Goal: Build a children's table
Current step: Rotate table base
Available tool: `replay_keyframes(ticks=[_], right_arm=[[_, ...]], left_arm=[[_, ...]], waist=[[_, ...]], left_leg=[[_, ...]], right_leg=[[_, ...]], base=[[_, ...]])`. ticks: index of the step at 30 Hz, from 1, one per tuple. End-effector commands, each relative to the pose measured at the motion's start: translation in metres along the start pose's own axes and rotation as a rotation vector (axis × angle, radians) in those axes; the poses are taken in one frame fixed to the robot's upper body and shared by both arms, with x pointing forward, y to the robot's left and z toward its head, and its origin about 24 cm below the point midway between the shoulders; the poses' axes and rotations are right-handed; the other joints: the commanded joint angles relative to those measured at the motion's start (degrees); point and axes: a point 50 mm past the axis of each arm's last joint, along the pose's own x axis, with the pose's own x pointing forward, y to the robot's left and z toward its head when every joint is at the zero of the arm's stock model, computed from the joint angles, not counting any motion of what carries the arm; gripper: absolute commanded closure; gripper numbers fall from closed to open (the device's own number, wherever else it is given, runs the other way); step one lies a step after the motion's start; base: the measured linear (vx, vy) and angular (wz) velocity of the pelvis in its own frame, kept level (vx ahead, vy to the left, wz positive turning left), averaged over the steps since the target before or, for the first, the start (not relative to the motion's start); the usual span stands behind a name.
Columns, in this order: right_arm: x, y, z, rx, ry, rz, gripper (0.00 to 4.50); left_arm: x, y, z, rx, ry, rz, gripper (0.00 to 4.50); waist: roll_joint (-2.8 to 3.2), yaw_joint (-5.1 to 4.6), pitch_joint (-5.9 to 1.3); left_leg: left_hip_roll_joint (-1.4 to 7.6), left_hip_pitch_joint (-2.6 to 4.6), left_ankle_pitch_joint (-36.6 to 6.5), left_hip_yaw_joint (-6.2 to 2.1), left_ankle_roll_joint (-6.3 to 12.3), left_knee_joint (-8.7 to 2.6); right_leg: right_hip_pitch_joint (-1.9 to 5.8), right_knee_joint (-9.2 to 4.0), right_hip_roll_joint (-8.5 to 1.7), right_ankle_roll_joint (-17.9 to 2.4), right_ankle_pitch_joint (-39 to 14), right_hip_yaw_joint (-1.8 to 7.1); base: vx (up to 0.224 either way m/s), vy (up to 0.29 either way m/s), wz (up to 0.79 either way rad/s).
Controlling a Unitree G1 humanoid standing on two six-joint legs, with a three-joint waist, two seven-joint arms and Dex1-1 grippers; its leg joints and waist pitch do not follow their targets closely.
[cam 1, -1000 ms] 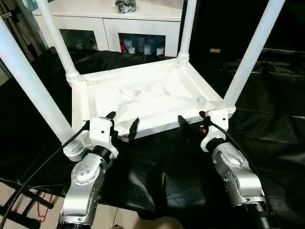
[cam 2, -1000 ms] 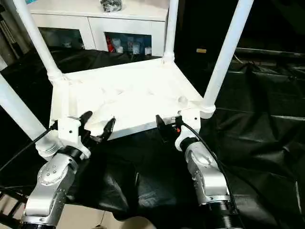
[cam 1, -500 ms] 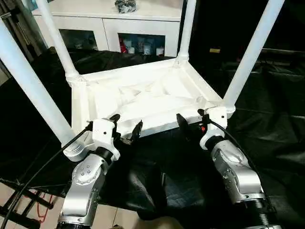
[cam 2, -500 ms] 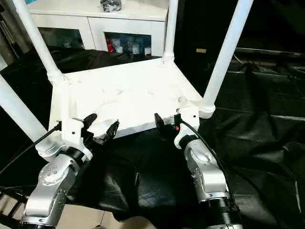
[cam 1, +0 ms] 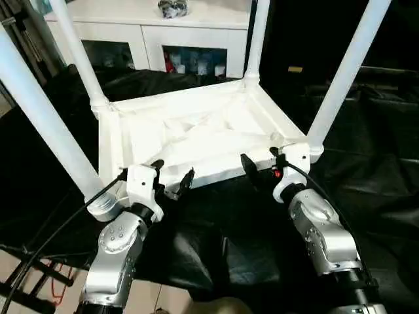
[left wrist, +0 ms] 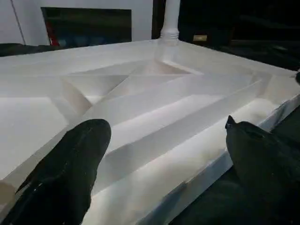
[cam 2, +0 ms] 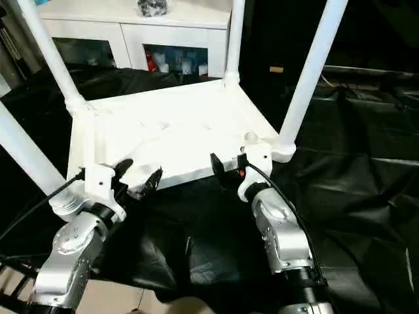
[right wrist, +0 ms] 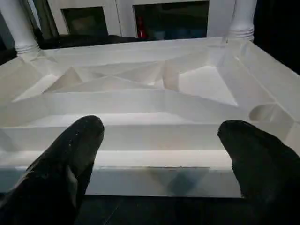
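Note:
The children's table lies upside down on a black cloth, its ribbed white tabletop (cam 1: 196, 131) facing up. Four white legs stand in the corner sockets: near left (cam 1: 39, 118), far left (cam 1: 78, 52), far right (cam 1: 257, 39), near right (cam 1: 347, 72). My left gripper (cam 1: 173, 171) is open at the tabletop's near edge, towards the left. One of its fingers (left wrist: 70, 173) lies over the rim and the other (left wrist: 262, 154) just outside it. My right gripper (cam 1: 259, 157) is open at the same edge, beside the near right socket, and its fingers (right wrist: 70, 159) hold nothing.
A white cabinet with glass doors (cam 1: 163, 33) stands behind the table, with a dark object (cam 1: 172, 8) on top. The black cloth (cam 1: 222, 235) covers the work surface around the table. Light floor and a red cable (cam 1: 55, 288) show at the bottom left.
My left gripper has drawn back slightly towards me. My right gripper has edged a little forward and left along the table's near edge. Both are still open.

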Motion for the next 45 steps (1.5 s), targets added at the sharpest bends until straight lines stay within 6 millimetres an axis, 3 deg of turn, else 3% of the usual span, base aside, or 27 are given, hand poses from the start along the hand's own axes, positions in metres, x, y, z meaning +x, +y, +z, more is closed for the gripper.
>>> replay_keyframes(ticks=[1, 5, 8, 11, 13, 14, 16, 17, 18, 20, 22, 25, 29, 30, 31, 32, 33, 34, 35, 36, 38, 43, 45], right_arm=[[0.003, 0.003, 0.002, -0.012, -0.009, 0.015, 0.04], [0.004, 0.004, 0.002, -0.015, -0.005, 0.025, 0.04], [0.004, 0.005, 0.001, -0.024, 0.0, 0.035, 0.04], [0.003, 0.004, 0.001, -0.028, -0.001, 0.031, 0.04], [0.002, 0.003, 0.001, -0.03, -0.002, 0.027, 0.04], [0.002, 0.003, 0.001, -0.031, -0.003, 0.026, 0.04], [0.001, 0.002, 0.001, -0.033, -0.003, 0.025, 0.04], [0.001, 0.002, 0.001, -0.034, -0.003, 0.025, 0.04], [0.001, 0.002, 0.001, -0.036, -0.002, 0.024, 0.04], [0.0, 0.001, 0.001, -0.038, -0.003, 0.023, 0.04], [0.0, 0.0, 0.003, -0.037, -0.006, 0.018, 0.04], [0.001, -0.007, 0.008, -0.041, -0.018, 0.002, 0.04], [0.002, -0.013, 0.016, -0.048, -0.037, 0.0, 0.04], [0.003, -0.014, 0.018, -0.057, -0.04, 0.004, 0.04], [0.003, -0.014, 0.019, -0.06, -0.042, 0.006, 0.04], [0.003, -0.015, 0.02, -0.064, -0.042, 0.009, 0.04], [0.003, -0.015, 0.02, -0.065, -0.042, 0.01, 0.04], [0.003, -0.014, 0.02, -0.066, -0.041, 0.012, 0.04], [0.004, -0.014, 0.02, -0.067, -0.04, 0.015, 0.04], [0.004, -0.013, 0.019, -0.067, -0.039, 0.018, 0.04], [0.003, -0.012, 0.018, -0.065, -0.037, 0.023, 0.04], [0.003, -0.009, 0.017, -0.062, -0.034, 0.036, 0.04], [0.003, -0.008, 0.017, -0.062, -0.032, 0.046, 0.04]], left_arm=[[0.0, 0.004, -0.003, 0.004, 0.003, 0.004, 0.0], [0.0, 0.009, -0.011, -0.002, 0.016, 0.014, 0.0], [0.002, 0.014, -0.023, -0.008, 0.037, 0.022, 0.0], [0.003, 0.017, -0.032, -0.014, 0.054, 0.023, 0.0], [0.005, 0.019, -0.04, -0.021, 0.076, 0.024, 0.0], [0.006, 0.021, -0.046, -0.026, 0.092, 0.026, 0.0], [0.007, 0.025, -0.057, -0.038, 0.129, 0.034, 0.0], [0.008, 0.027, -0.06, -0.042, 0.141, 0.038, 0.0], [0.008, 0.03, -0.064, -0.052, 0.153, 0.046, 0.0], [0.009, 0.032, -0.064, -0.056, 0.156, 0.049, 0.0], [0.011, 0.033, -0.063, -0.054, 0.154, 0.044, 0.0], [0.02, 0.033, -0.054, -0.077, 0.096, -0.012, 0.0], [0.028, 0.031, -0.045, -0.123, 0.029, -0.088, 0.0], [0.027, 0.032, -0.033, -0.09, -0.031, -0.106, 0.0], [0.025, 0.032, -0.021, -0.065, -0.081, -0.117, 0.0], [0.022, 0.026, 0.003, -0.034, -0.158, -0.137, 0.0], [0.02, 0.023, 0.011, -0.026, -0.183, -0.146, 0.0], [0.019, 0.018, 0.021, -0.011, -0.203, -0.148, 0.0], [0.02, 0.016, 0.026, -0.002, -0.211, -0.146, 0.0], [0.021, 0.014, 0.029, 0.003, -0.216, -0.146, 0.0], [0.022, 0.008, 0.038, 0.009, -0.23, -0.157, 0.0], [0.017, -0.004, 0.051, 0.02, -0.208, -0.164, 0.0], [0.016, -0.008, 0.054, 0.042, -0.182, -0.16, 0.0]], waist=[[-0.23, 0.19, -3.51], [-0.66, 0.3, -3.53], [-0.25, 0.26, -3.58], [-0.46, 0.29, -3.5], [-0.47, 0.37, -3.41], [0.21, 0.44, -3.46], [-0.31, 0.39, -3.26], [0.02, 0.47, -3.25], [-0.05, 0.48, -3.26], [-0.2, 0.33, -3.16], [-0.27, 0.26, -3.11], [-0.23, 0.37, -3.07], [-0.37, 0.44, -3.09], [-0.38, 0.43, -3.11], [-0.33, 0.46, -3.25], [-0.29, 0.23, -3.46], [-0.28, -0.02, -3.19], [-0.11, -0.07, -3.41], [-0.03, 0.07, -3.92], [-0.23, -0.01, -3.91], [-0.47, 0.07, -3.89], [-0.5, 0.06, -3.71], [-0.51, -0.07, -3.49]], left_leg=[[0.35, 0.06, -11.74, 0.2, 0.77, -3.97], [0.31, -0.02, -10.92, 0.22, 1.21, -3.9], [0.31, 0.14, -10.95, 0.24, 1.05, -3.91], [0.24, 0.14, -11.66, 0.18, 0.75, -4.02], [0.2, 0.25, -12.76, 0.19, 0.65, -4.11], [0.37, 0.43, -13.35, 0.11, 0.15, -4.16], [0.27, 0.38, -14.78, 0.07, -0.02, -4.39], [0.04, 0.51, -15.07, 0.11, -0.06, -4.32], [0.02, 0.76, -15.94, 0.05, -0.42, -4.39], [0.1, 0.36, -16.52, -0.15, -0.56, -4.67], [0.12, 0.54, -17.69, -0.14, -0.42, -4.67], [-0.01, 1.05, -18.62, -0.07, -0.28, -4.66], [0.09, 1.05, -18.91, -0.04, -0.15, -4.78], [0.24, 0.77, -18.65, -0.2, -0.12, -4.88], [0.81, 0.7, -18.51, -0.33, -0.41, -4.97], [1.63, 0.17, -17.64, -0.6, -0.2, -5.19], [1.27, -0.21, -17.06, -0.51, 0.31, -5.26], [1.21, 0.25, -16.34, -0.1, 0.33, -4.82], [1.06, 0.58, -13.24, 0.18, 0.79, -4.21], [0.87, 0.25, -10.48, 0.28, 1.45, -3.95], [0.61, 0.17, -9.19, 0.47, 2.2, -3.79], [0.73, 0.11, -8.74, 0.53, 2.48, -3.76], [0.62, 0.15, -10.83, 0.57, 1.96, -3.92]], right_leg=[[3.0, -4.05, -1.64, -9.66, -7.93, 1.92], [3.07, -4.03, -1.74, -9.43, -8.1, 1.96], [2.98, -4.03, -1.7, -9.25, -7.78, 1.99], [3.05, -4.16, -1.76, -9.1, -8.28, 1.97], [2.97, -4.45, -1.83, -8.74, -10.14, 1.97], [2.93, -4.27, -1.96, -8.76, -10.59, 2.05], [3.0, -4.66, -1.92, -8.09, -12.76, 2.0], [2.84, -4.94, -1.86, -7.62, -13.92, 1.98], [2.79, -5.03, -1.91, -6.99, -15.27, 2.12], [3.11, -5.09, -2.06, -6.39, -17.24, 2.01], [2.95, -5.36, -2.2, -5.82, -20.74, 2.08], [2.39, -6.06, -2.26, -4.77, -25.4, 2.18], [2.34, -5.94, -2.17, -5.95, -24.33, 2.2], [2.64, -5.67, -2.32, -6.28, -23.23, 2.2], [2.89, -5.07, -2.64, -7.25, -21.62, 2.29], [3.27, -4.35, -2.99, -8.68, -18.28, 2.29], [3.08, -4.62, -2.59, -8.78, -17.95, 2.14], [2.63, -4.6, -2.22, -9.77, -15.39, 2.22], [2.63, -4.1, -2.0, -11.2, -9.51, 2.26], [2.87, -3.52, -1.65, -12.24, -4.25, 2.18], [3.06, -3.31, -1.58, -12.5, -2.32, 2.11], [3.23, -3.3, -1.65, -12.44, -2.84, 2.1], [3.13, -3.73, -1.59, -11.45, -6.69, 2.1]], base=[[0.0, 0.0, 0.0], [0.0, 0.0, 0.0], [0.0, 0.0, 0.0], [0.0, 0.0, 0.0], [0.0, 0.0, 0.0], [0.0, 0.0, 0.0], [0.0, 0.0, 0.0], [0.0, 0.0, 0.0], [0.0, 0.0, 0.0], [0.0, 0.0, 0.0], [0.0, 0.0, 0.0], [0.0, 0.0, 0.0], [0.0, 0.0, 0.0], [0.0, 0.0, 0.0], [0.0, 0.0, 0.0], [0.0, 0.0, 0.0], [0.0, 0.0, 0.0], [0.0, 0.0, 0.0], [0.055, 0.002, 0.06], [0.055, 0.002, 0.06], [0.0, 0.0, 0.0], [0.0, 0.0, 0.0], [0.0, 0.0, 0.0]])
